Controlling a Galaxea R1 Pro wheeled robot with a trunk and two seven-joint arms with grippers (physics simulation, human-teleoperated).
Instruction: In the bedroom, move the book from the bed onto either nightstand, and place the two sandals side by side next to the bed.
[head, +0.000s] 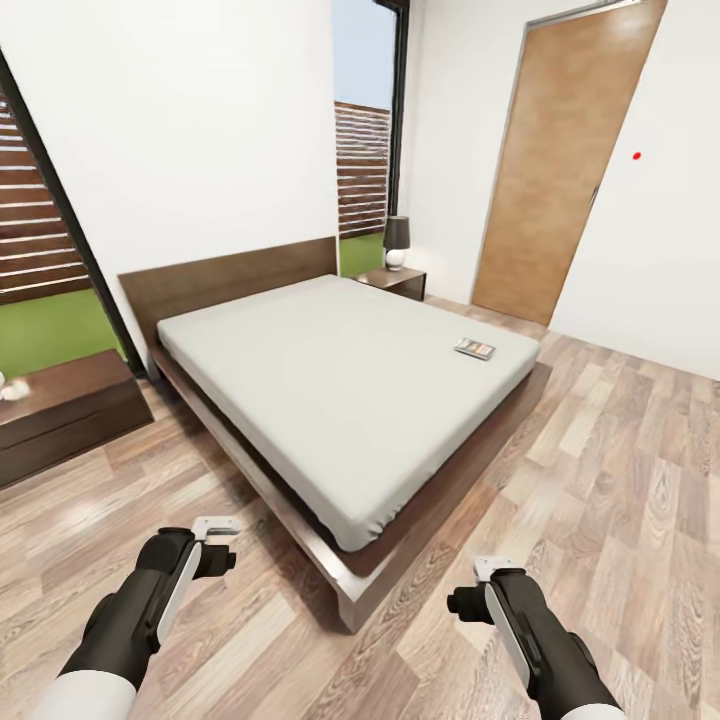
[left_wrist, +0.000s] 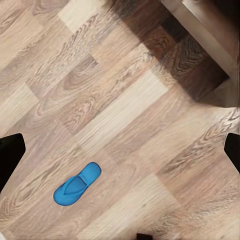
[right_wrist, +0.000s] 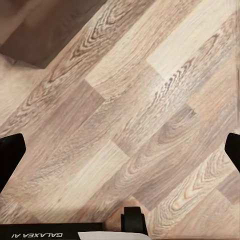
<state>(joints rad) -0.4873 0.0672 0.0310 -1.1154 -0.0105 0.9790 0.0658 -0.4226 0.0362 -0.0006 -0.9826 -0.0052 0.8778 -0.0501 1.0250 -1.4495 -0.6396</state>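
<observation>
The book (head: 474, 348) lies flat on the grey mattress of the bed (head: 340, 380), close to the mattress's right edge near the foot. One nightstand (head: 396, 282) stands right of the headboard, and another nightstand (head: 60, 410) is at the left. A blue sandal (left_wrist: 77, 184) lies on the plank floor in the left wrist view, apart from the bed frame corner (left_wrist: 210, 30). My left gripper (head: 215, 545) (left_wrist: 120, 152) hangs open above the floor by the bed's foot corner. Right of that corner my right gripper (head: 478, 585) (right_wrist: 120, 152) is open and empty.
A dark lamp (head: 396, 243) stands on the right nightstand, and a small white object (head: 12, 388) lies on the left one. A wooden door (head: 560, 170) is shut in the right wall. Open wood floor (head: 620, 450) stretches to the right of the bed.
</observation>
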